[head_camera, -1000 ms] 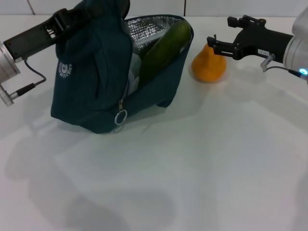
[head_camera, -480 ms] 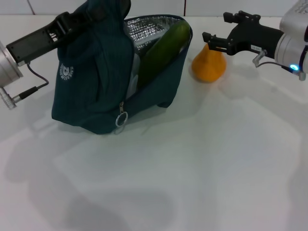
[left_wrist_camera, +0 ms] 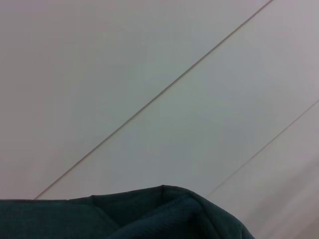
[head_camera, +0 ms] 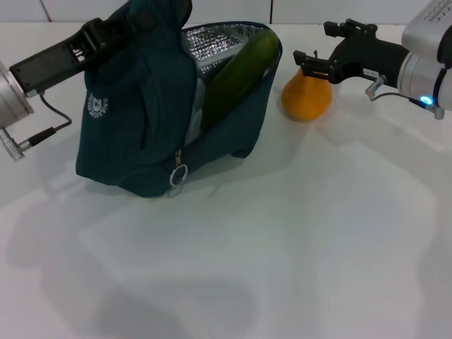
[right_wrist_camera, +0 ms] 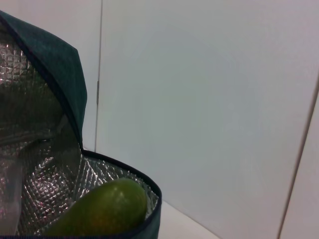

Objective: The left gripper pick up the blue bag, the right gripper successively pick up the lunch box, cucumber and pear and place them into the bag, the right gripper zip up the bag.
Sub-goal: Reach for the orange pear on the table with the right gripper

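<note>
Black fingers of the right claw [head_camera: 311, 60] stand parted just above the top of the orange pear [head_camera: 306, 95], near the far edge of the white worktop [head_camera: 282, 233] toward its right side; they grip nothing, and whether the lower finger touches the pear's tip cannot be told from the head view. A small white label on the claw's body carries print too small to read.

On the far left of the worktop, the left claw [head_camera: 113, 28] is buried in the bunched top of the blue bag [head_camera: 134, 120], clamped on the fabric and holding that side of the bag up. Its fingers are hidden by the cloth. The left wrist view shows only a fold of the same dark fabric [left_wrist_camera: 149, 214] against a pale wall.

The bag stands with its mouth open toward the pear, showing a quilted silver lining [head_camera: 212, 46]. A green cucumber [head_camera: 236, 70] leans inside, its end reaching above the rim; the right wrist view shows it [right_wrist_camera: 104, 209] resting against the lining. A pale shape beside the cucumber inside the bag cannot be identified. A round white logo [head_camera: 96, 103] is printed on the bag's side, its lettering unreadable, and a metal zip ring [head_camera: 178, 174] hangs at the front.
</note>
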Controlling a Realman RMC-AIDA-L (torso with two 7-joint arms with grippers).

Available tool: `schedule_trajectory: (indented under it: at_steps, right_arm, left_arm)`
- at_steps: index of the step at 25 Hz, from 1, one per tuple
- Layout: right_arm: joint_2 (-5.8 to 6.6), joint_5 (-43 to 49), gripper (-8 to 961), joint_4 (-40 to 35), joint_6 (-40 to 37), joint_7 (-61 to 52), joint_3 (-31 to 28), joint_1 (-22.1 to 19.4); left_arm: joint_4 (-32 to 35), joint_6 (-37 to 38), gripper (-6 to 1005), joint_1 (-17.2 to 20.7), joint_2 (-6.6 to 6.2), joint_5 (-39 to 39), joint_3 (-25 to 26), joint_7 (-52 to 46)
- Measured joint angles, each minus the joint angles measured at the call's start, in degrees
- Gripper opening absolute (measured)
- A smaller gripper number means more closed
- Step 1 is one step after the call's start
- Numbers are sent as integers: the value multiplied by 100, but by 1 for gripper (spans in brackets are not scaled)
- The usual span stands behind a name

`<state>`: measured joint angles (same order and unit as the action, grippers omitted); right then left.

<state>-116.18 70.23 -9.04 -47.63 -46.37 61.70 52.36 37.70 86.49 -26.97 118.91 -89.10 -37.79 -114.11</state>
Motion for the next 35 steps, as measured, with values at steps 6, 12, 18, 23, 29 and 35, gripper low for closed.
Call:
schedule_trajectory:
  at_steps: [6, 12, 18, 23, 29, 35]
  right_arm:
    - [0, -2, 764, 10, -2, 3, 0, -28]
    - [0, -2, 661, 77, 2, 5, 0, -31]
    - [0, -2, 563, 88, 8, 14, 0, -19]
    - [0, -1, 495, 88, 15, 15, 0, 5]
    - [0, -1, 422, 134, 48, 15, 0, 62]
    - [0, -1, 349, 151, 56, 70, 0, 70]
  left_arm:
    - [0, 0, 48, -20, 0, 0, 0, 9]
    - [0, 0, 48, -34, -1, 0, 0, 8]
    - [0, 0, 48, -37, -15, 0, 0, 0]
    - [1, 0, 48, -26, -17, 0, 0, -2]
    - [1, 0, 48, -6, -13, 2, 0, -4]
    - [0, 0, 48, -2, -8, 6, -1, -5]
